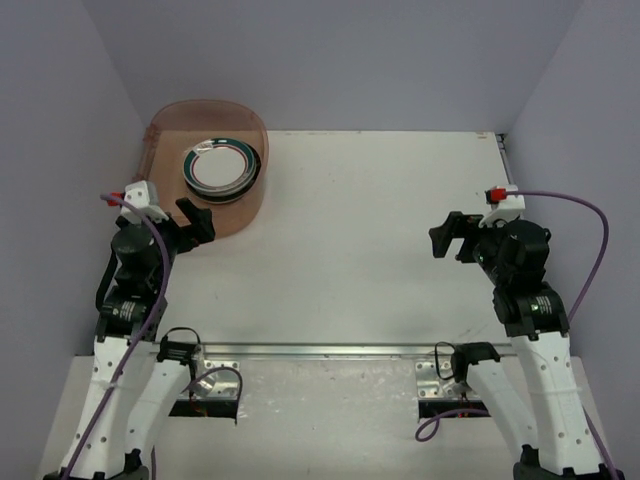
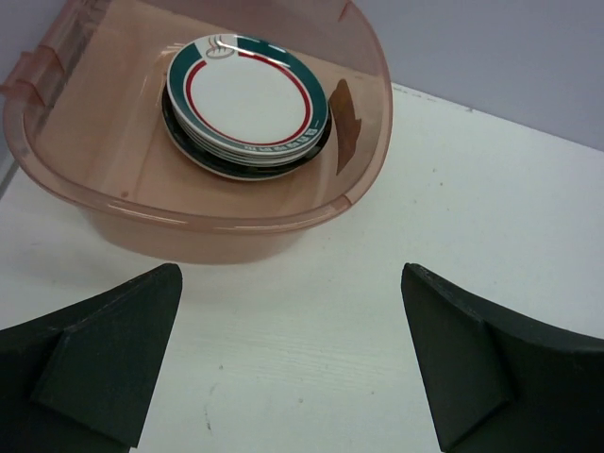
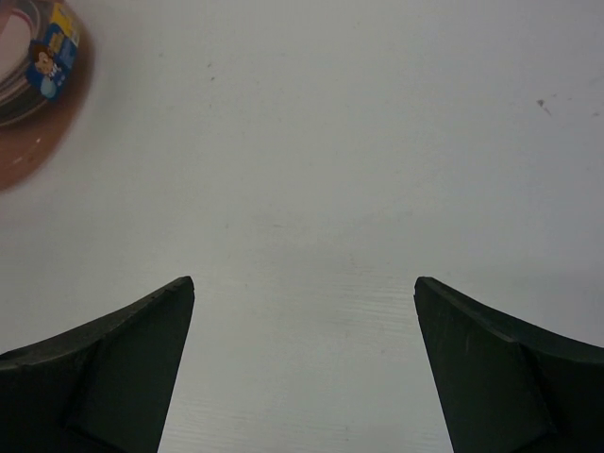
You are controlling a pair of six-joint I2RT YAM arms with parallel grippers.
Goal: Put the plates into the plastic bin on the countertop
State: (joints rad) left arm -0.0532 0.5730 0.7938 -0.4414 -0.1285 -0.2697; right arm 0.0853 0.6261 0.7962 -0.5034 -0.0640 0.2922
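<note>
Plates (image 2: pixel 247 99) stacked in the plastic bin (image 2: pixel 189 228), far left corner of the desk (image 1: pixel 380 220), just ahead of the left pincer (image 2: pixel 291 274), spread wide and empty, right pincer (image 3: pixel 304 283) equally spread, empty, well apart.

Lower plates (image 2: pixel 222 170) sit mostly hidden; perhaps one is dark.

left pincer (image 2: pixel 293 363) spread empty, right pincer (image 3: pixel 304 363) likewise
</note>
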